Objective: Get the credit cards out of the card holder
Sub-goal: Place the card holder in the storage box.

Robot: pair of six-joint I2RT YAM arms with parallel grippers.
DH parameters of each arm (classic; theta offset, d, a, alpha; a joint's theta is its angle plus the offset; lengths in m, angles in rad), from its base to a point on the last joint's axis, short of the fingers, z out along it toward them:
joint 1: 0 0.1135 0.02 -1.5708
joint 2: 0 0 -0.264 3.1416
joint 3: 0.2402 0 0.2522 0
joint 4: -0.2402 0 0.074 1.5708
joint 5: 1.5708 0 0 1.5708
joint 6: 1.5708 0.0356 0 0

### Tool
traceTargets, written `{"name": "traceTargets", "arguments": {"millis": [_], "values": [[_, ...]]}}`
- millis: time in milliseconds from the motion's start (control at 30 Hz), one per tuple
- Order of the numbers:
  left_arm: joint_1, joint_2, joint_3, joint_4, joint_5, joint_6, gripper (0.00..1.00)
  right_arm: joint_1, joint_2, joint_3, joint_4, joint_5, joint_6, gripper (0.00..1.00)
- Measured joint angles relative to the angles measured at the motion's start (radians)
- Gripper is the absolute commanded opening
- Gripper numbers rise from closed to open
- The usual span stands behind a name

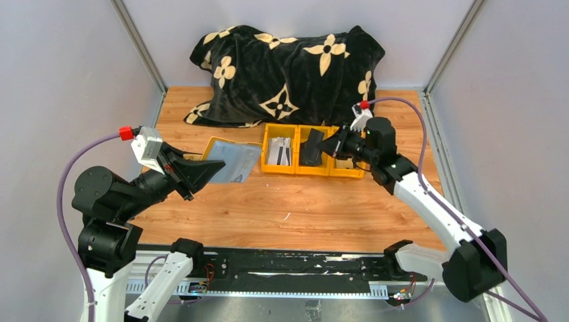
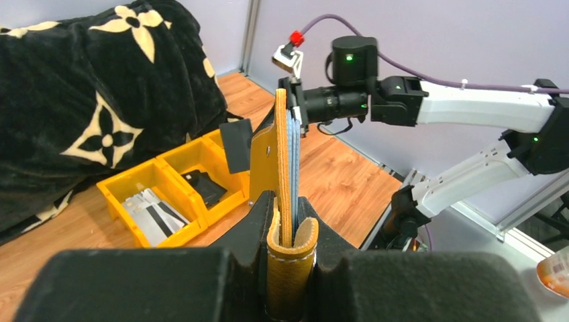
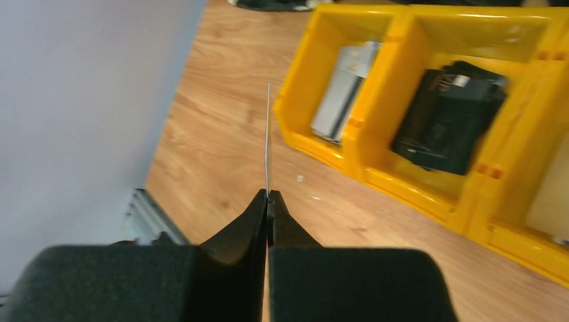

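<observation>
Closest to the left wrist lens sat my left gripper (image 2: 288, 225), its fingers clamped on the folded mustard base of the card holder (image 2: 282, 154), which stood upright with its blue-grey pockets edge-on to me (whether any card sat in them I could not tell). Beyond it stood the yellow bins (image 2: 117, 204), the nearest holding loose credit cards (image 2: 153, 213). From the right wrist, my right gripper (image 3: 268, 198) had its jaws pressed together on a single credit card (image 3: 268, 134), seen edge-on as a thin pale line over the wood just beside the bin with the cards. Flat black cards (image 3: 446, 117) lay in the next compartment. From above, the holder was held off the table (image 1: 288, 208) just left of the bins, and the right gripper hovered over the row near its middle. I could not pick out the pinched card there against the dark contents. I judged the step to be the drop-off of one card. Next I would need to lower it into the middle bin with the black cards, part the jaws, then reach to the holder for whatever it holds.
</observation>
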Motion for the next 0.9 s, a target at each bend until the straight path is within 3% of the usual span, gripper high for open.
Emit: {"name": "traceTargets", "arguments": {"millis": [333,700,800,900], "values": [[0.0,-0.021,-0.036,0.013,0.018,-0.035,0.0,-0.018,0.386,0.241,-0.172,0.117,-0.215,0.0],[0.0,-0.021,-0.036,0.017,0.063,-0.04,0.0,-0.021,0.647,0.368,-0.2,0.105,-0.231,0.0],[0.0,-0.021,-0.036,0.017,0.072,-0.04,0.0,-0.021,0.672,0.368,-0.196,0.101,-0.223,0.06],[0.0,-0.021,-0.036,0.017,0.081,-0.043,0.0,-0.021,0.69,0.368,-0.197,0.108,-0.216,0.23]]}}
